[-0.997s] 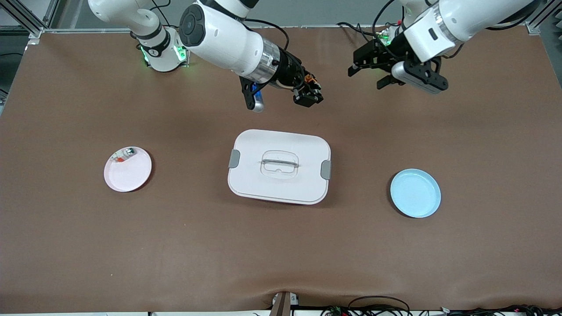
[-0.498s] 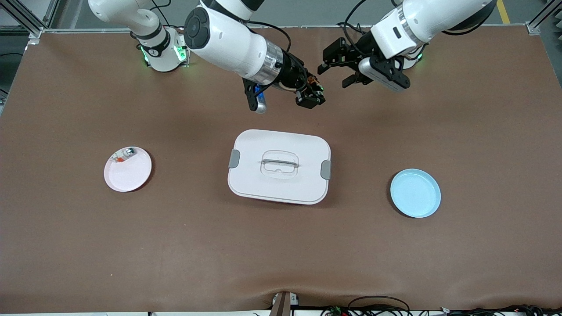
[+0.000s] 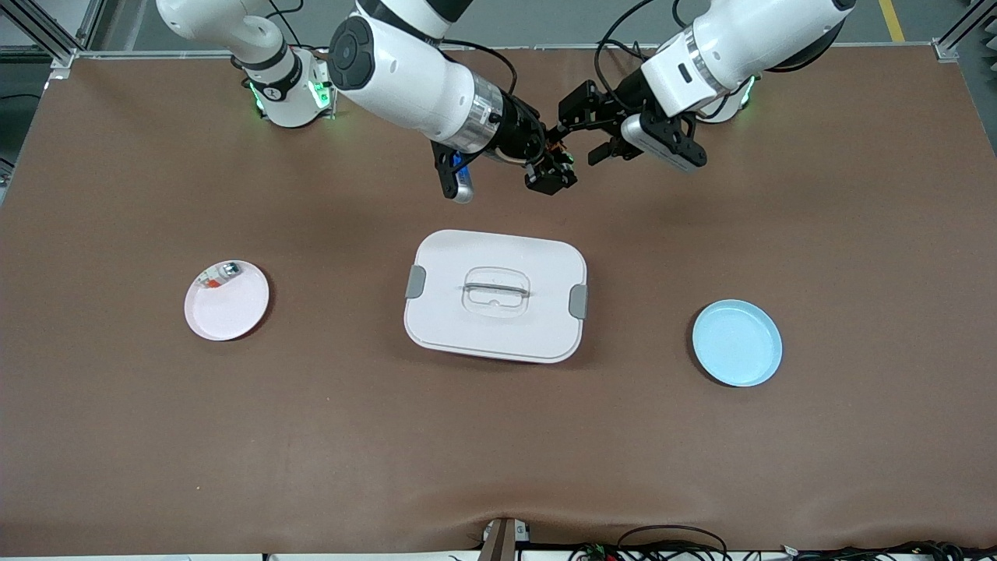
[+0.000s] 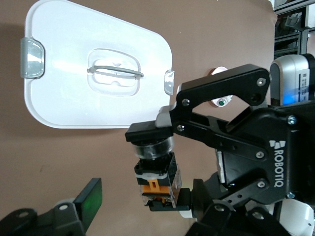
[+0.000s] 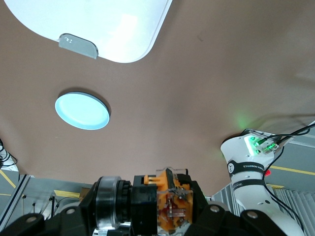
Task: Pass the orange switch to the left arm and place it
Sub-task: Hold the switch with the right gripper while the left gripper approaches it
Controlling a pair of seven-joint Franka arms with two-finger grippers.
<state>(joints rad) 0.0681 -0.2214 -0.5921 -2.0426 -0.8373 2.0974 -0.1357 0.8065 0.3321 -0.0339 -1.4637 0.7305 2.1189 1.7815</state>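
On my screen a pink plate (image 3: pixel 227 301) lay on the brown table (image 3: pixel 498 436) toward the right arm's end, with a small silvery-clear part (image 3: pixel 220 274) carrying red bits resting in it against the rim farthest from the front camera. A light blue plate (image 3: pixel 737 343) sat well apart from it, toward the left arm's end. I saw some dark cables (image 3: pixel 670 545) trailing along the table's nearest edge.

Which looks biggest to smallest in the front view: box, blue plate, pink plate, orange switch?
1. box
2-3. blue plate and pink plate: look alike, no ranking.
4. orange switch, held up in the air, so nearer the camera, still smallest.
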